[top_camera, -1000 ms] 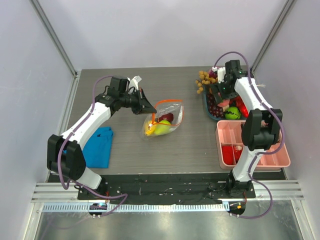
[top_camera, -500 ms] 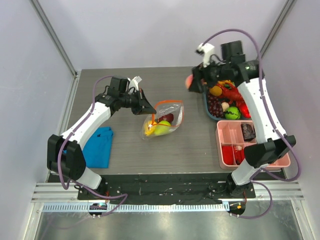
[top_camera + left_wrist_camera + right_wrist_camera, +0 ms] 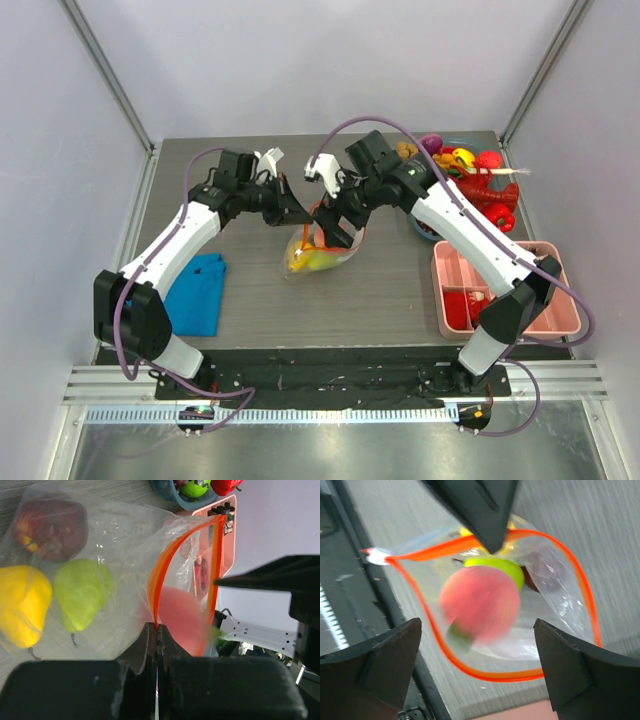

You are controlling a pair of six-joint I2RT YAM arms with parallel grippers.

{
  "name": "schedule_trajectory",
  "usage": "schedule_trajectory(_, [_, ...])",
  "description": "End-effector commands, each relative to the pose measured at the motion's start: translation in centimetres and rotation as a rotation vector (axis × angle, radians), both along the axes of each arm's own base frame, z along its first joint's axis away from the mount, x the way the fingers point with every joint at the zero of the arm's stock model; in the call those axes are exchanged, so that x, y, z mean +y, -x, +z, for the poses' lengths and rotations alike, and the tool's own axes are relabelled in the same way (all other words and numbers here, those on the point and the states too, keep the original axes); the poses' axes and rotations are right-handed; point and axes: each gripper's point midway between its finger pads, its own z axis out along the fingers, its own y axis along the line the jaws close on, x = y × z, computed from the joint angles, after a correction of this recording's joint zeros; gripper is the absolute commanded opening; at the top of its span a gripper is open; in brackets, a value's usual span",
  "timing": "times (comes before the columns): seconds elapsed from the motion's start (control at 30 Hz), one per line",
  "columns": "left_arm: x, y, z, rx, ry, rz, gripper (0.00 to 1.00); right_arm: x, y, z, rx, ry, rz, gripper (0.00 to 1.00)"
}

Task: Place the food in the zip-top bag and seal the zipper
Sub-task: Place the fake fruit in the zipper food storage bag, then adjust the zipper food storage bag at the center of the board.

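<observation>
The zip-top bag (image 3: 330, 250) lies mid-table with its mouth held open. My left gripper (image 3: 293, 213) is shut on the orange-red zipper (image 3: 159, 587), its jaws pinching the strip (image 3: 158, 627). Inside the bag are a yellow pear (image 3: 20, 605), a green pear (image 3: 82, 600) and a dark red apple (image 3: 50, 527). My right gripper (image 3: 335, 228) hovers over the mouth, open (image 3: 477, 625). A pink peach (image 3: 480, 602), blurred, is free of the fingers (image 3: 385, 665) and sits in the mouth's ring; it also shows in the left wrist view (image 3: 180, 617). The zipper's white end piece (image 3: 375, 555) is at the left.
A blue bowl (image 3: 424, 228) of more toy food (image 3: 480, 185) stands at the back right. A pink compartment tray (image 3: 555, 300) is at the front right. A folded blue cloth (image 3: 200, 290) lies at the left, beside my left arm.
My right arm has swung from the bowl at the right across to the bag, carrying the pink peach, and has opened over the mouth. The left gripper has kept its hold.
</observation>
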Motion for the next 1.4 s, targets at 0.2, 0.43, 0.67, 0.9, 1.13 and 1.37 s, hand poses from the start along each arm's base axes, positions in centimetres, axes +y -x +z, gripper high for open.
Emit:
schedule_trajectory(0.2, [-0.7,0.5,2.3,-0.038,0.048,-0.061,0.00,-2.9,-2.2,2.4,-0.131,0.018,-0.108,1.00])
schedule_trajectory(0.43, [-0.7,0.5,2.1,-0.035,0.048,-0.067,0.00,-4.8,2.5,2.7,-0.225,-0.002,0.150,0.96])
schedule_trajectory(0.67, [-0.7,0.8,1.9,-0.035,0.048,-0.069,0.00,-3.9,4.6,0.4,-0.275,0.010,0.339,0.93])
schedule_trajectory(0.9, [-0.6,0.9,2.0,-0.041,0.046,-0.078,0.00,-1.2,4.4,-2.6,-0.421,0.100,0.443,0.78])
schedule_trajectory(1.13, [0.1,1.6,2.7,-0.076,0.000,-0.099,0.00,0.4,3.8,1.7,-0.468,0.031,0.327,0.01])
schedule_trajectory(1.37, [1.1,1.2,5.8,-0.348,-0.220,-0.110,0.00,1.3,5.1,8.0,-0.469,-0.091,0.307,0.01])
